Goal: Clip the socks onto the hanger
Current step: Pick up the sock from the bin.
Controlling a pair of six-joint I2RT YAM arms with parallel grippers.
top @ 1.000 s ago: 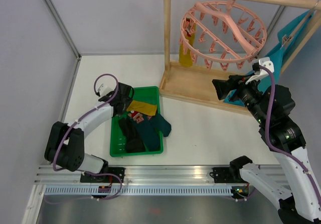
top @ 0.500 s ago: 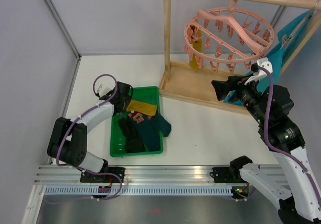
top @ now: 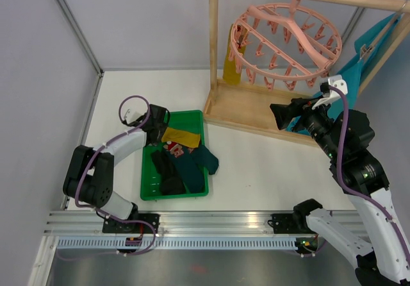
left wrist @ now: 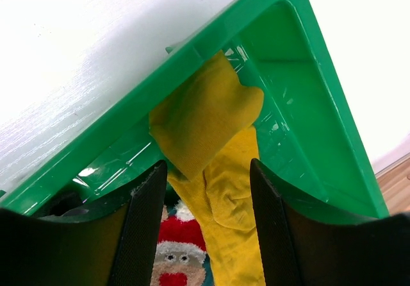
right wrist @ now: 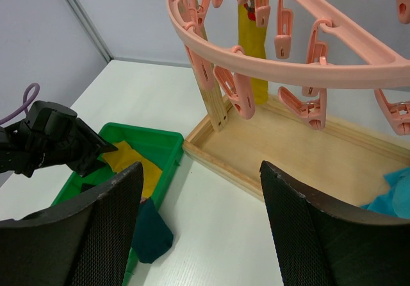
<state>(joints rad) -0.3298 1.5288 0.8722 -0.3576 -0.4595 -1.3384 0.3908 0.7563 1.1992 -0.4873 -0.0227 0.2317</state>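
Observation:
The socks lie in a green tray: a mustard yellow sock, a red-and-white patterned one, black ones and a dark teal one hanging over the tray's right rim. My left gripper is open, low over the tray's far left corner; in the left wrist view the yellow sock and the patterned sock lie between its fingers. The pink ring hanger hangs from the wooden rack, with one yellow sock clipped at its left. My right gripper is open and empty, below the hanger.
The wooden rack has a tray-like base and an upright post at the left. A large teal cloth hangs at the rack's right end. Grey walls bound the table at left and back. The hanger's pegs dangle above my right gripper.
The pink hanger has swung on its hook, and the clipped yellow sock has swung with it. My left gripper has shifted slightly at the tray's corner. The right arm has hardly moved.

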